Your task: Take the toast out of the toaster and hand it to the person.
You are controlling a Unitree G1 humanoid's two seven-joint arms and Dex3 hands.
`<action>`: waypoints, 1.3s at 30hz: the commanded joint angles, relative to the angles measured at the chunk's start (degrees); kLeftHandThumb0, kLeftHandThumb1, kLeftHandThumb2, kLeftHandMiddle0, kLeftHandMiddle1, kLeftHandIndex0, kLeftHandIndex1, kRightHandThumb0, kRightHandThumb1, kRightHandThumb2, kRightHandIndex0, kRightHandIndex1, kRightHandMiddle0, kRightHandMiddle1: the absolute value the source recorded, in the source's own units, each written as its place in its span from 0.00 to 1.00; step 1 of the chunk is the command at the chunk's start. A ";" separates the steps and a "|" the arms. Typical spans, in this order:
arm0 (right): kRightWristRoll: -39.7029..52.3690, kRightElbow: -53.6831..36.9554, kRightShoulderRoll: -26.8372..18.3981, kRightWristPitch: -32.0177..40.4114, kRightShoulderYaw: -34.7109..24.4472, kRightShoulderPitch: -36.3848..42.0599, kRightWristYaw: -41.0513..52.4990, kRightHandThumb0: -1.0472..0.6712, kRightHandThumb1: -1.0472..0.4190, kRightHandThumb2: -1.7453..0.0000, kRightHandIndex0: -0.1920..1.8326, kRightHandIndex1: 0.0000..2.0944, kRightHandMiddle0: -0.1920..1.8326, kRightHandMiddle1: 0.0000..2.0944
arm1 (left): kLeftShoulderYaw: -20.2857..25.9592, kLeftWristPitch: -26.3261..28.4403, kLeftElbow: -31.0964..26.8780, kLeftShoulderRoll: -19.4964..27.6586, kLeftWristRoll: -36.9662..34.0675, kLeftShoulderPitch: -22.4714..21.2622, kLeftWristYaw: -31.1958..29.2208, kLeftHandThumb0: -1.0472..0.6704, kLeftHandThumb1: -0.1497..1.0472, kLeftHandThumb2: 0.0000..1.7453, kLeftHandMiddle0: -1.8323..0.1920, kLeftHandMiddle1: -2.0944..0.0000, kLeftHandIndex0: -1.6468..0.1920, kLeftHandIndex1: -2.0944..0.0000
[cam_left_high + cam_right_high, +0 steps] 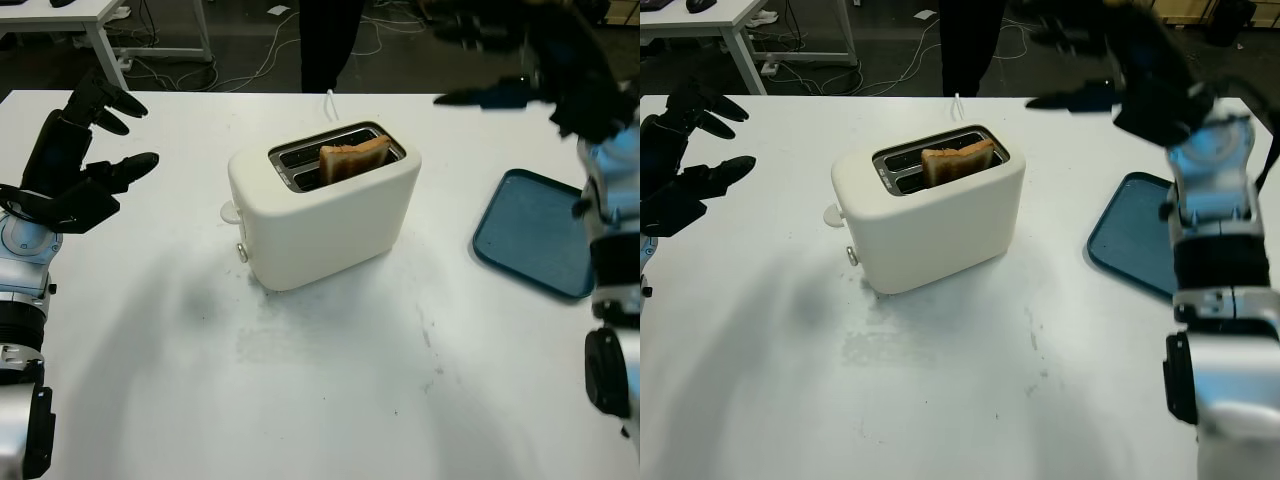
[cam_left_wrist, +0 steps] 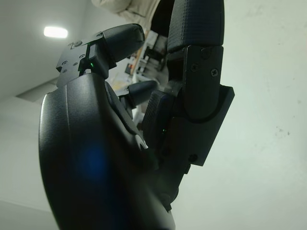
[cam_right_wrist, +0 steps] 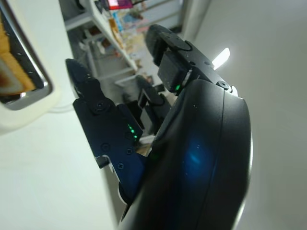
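A cream two-slot toaster (image 1: 325, 205) stands in the middle of the white table (image 1: 330, 400). One slice of browned toast (image 1: 353, 158) sticks up from its front slot, and its edge also appears in the right wrist view as toast (image 3: 6, 72). My right hand (image 1: 455, 65) is open, raised above the table to the right of and behind the toaster, fingers pointing left. My left hand (image 1: 135, 135) is open, hovering over the table's left side, well apart from the toaster. A person (image 1: 330, 40) in dark trousers stands at the far table edge behind the toaster.
A blue tray (image 1: 535, 235) lies on the table's right side, below my right arm. The toaster's white cord (image 1: 330, 103) runs toward the far edge. Another table (image 1: 90, 20) and floor cables sit beyond at the back left.
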 commanded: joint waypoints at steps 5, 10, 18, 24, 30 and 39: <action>-5.92 4.43 0.18 -6.51 4.12 -6.00 -2.63 0.36 0.34 1.00 0.57 0.12 0.55 0.08 | 0.44 -0.52 -0.14 -0.21 -0.30 0.32 0.54 0.00 0.89 0.26 0.91 0.17 0.90 0.23; -9.01 9.52 1.65 -11.28 8.11 -8.13 -2.41 0.29 0.29 1.00 0.57 0.45 0.59 0.06 | 0.27 -0.39 0.12 -0.13 -0.17 0.11 0.34 0.00 0.89 0.26 0.91 0.17 0.90 0.24; -13.26 8.29 2.65 -12.72 11.46 -6.68 -4.20 0.28 0.29 1.00 0.53 0.26 0.61 0.02 | 0.38 0.00 -0.42 -0.29 -0.50 0.20 0.12 0.00 0.89 0.26 0.91 0.17 0.90 0.24; -12.66 7.80 3.21 -13.22 12.06 -5.71 -2.84 0.33 0.28 1.00 0.51 0.26 0.60 0.01 | 0.28 -0.91 0.13 -0.15 -0.13 0.10 0.46 0.00 0.89 0.26 0.91 0.17 0.90 0.24; -13.25 6.89 3.21 -11.68 12.92 -5.04 -1.94 0.33 0.28 1.00 0.48 0.28 0.59 0.01 | 0.27 -0.44 -0.17 -0.24 -0.17 0.23 0.41 0.00 0.89 0.26 0.91 0.17 0.90 0.24; -14.80 9.38 4.07 -13.25 14.31 -4.39 -4.04 0.33 0.28 1.00 0.47 0.27 0.59 0.00 | 0.60 0.18 -0.95 -0.60 -0.58 0.85 0.61 0.00 0.89 0.26 0.91 0.17 0.90 0.23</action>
